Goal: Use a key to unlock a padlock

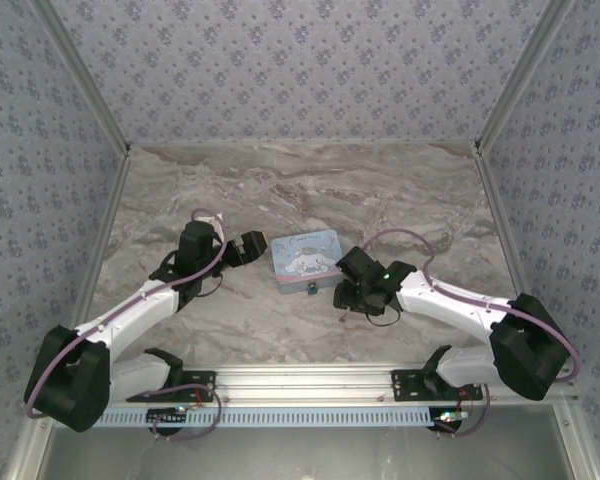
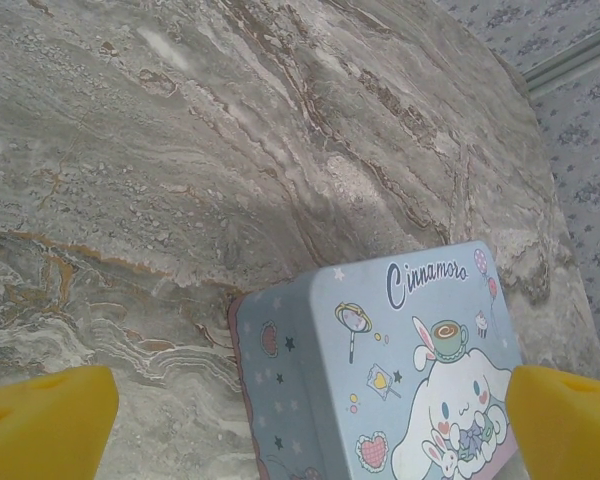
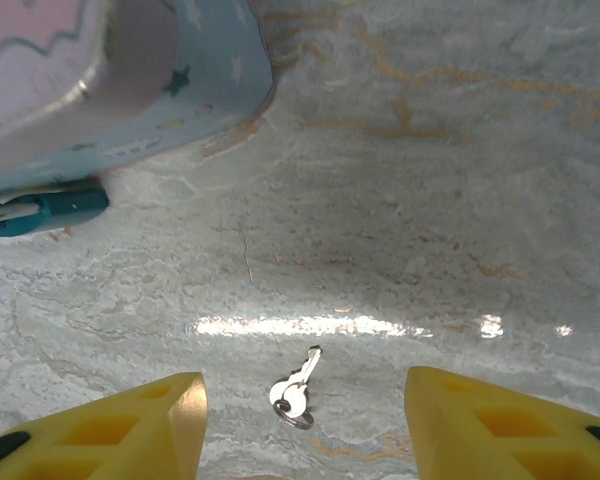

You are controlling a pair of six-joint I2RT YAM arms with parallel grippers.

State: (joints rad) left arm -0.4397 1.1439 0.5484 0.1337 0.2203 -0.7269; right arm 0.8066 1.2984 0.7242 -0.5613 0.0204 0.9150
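**Two arms, one tiny key on the desk**

The desk [image 1: 330, 180] is grey-brown marble with wavy streaks. In the right wrist view a bright strip of light shines on it. Walls [image 1: 300, 60] with small flower paper stand on three sides, with pale metal rails in the corners.

Your padlock [image 3: 55, 208] lies on the desk, right against the near side of the pale-blue tin [image 1: 305, 258]. You can see its blue-teal body, but the picture edge cuts off its left end. Its loop is too hard to make out. From above it is just a tiny dark speck by the tin.

The key [image 3: 296, 388] is silver, on a small ring. It lies flat on the desk between the yellow fingers [image 3: 130, 425] of your right jaws and touches neither one. The right jaws stand apart and hold nothing.

Your left jaws stand wide and hold nothing. A corner of the tin shows between their fingers [image 2: 45, 425]. The bottom edge cuts off the tin's cartoon dog and the finger ends.
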